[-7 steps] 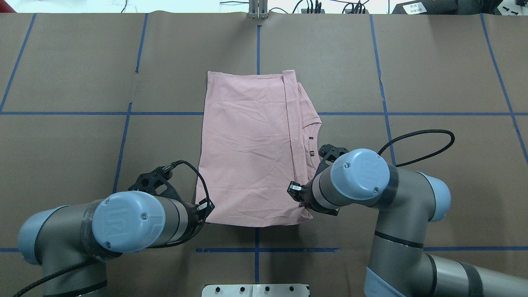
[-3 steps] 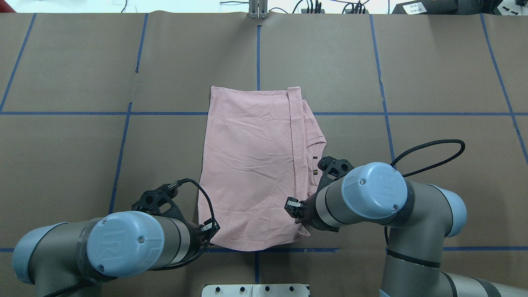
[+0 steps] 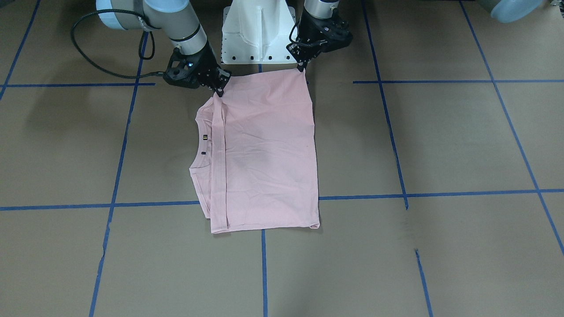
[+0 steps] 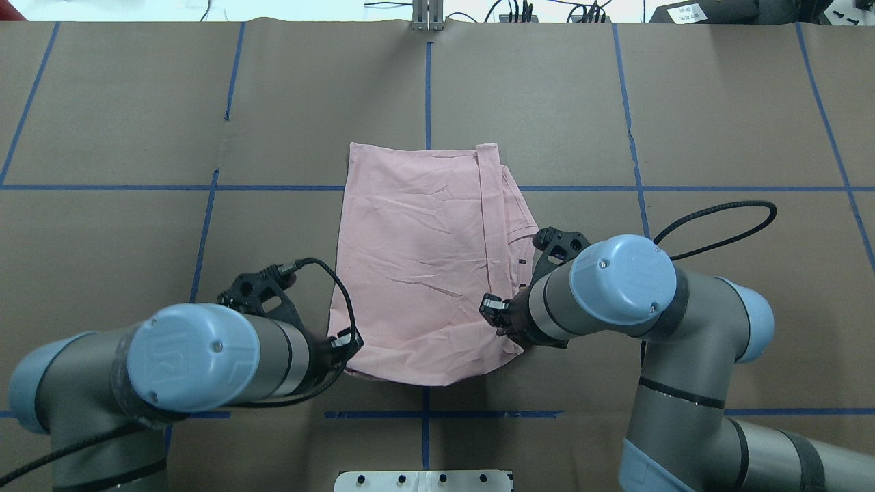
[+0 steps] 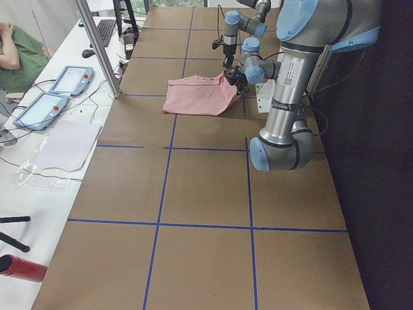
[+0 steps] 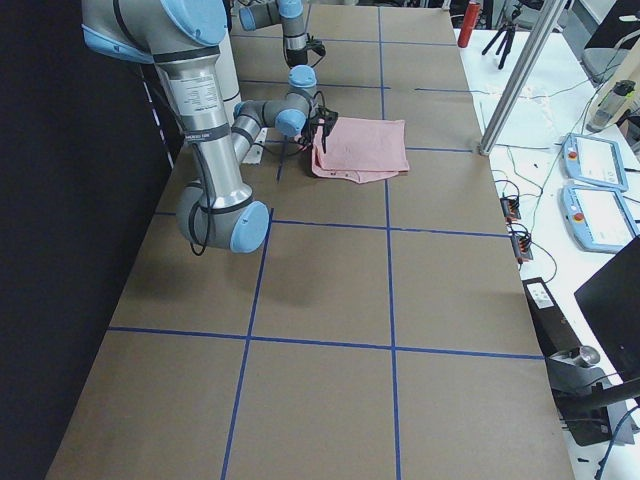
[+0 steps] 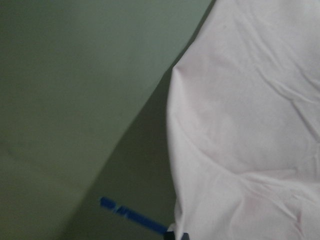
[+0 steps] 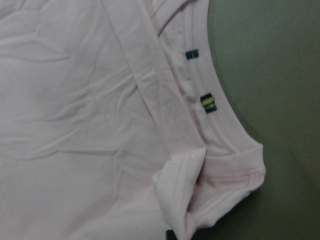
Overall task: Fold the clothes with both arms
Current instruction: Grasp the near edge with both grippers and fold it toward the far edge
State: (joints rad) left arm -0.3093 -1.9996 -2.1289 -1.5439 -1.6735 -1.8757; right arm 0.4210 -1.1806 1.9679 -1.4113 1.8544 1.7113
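The clothes are one pale pink T-shirt [image 4: 417, 260], folded lengthwise, plain side up, on the brown table. Its collar with two small tags [image 8: 207, 102] shows along the right fold. My left gripper [image 3: 303, 68] is shut on the near left corner of the shirt [image 3: 264, 154]. At the near right corner, beside the collar, my right gripper [image 3: 219, 91] is shut on the cloth too. Both near corners are raised a little off the table, and the near edge sags between them. The far hem lies flat. Both wrist views show pink fabric [image 7: 240, 125].
The white pedestal base [image 3: 257, 31] stands just behind the grippers. Blue tape lines [image 4: 427, 89] cross the brown table cover. A metal post [image 5: 97, 48], tablets [image 5: 39, 110] and a seated person [image 5: 16, 55] are beyond the far table edge.
The shirt first slid toward the robot, pulled by both grippers. Since then its near edge has risen and moved away from the robot, while the far hem stayed put.
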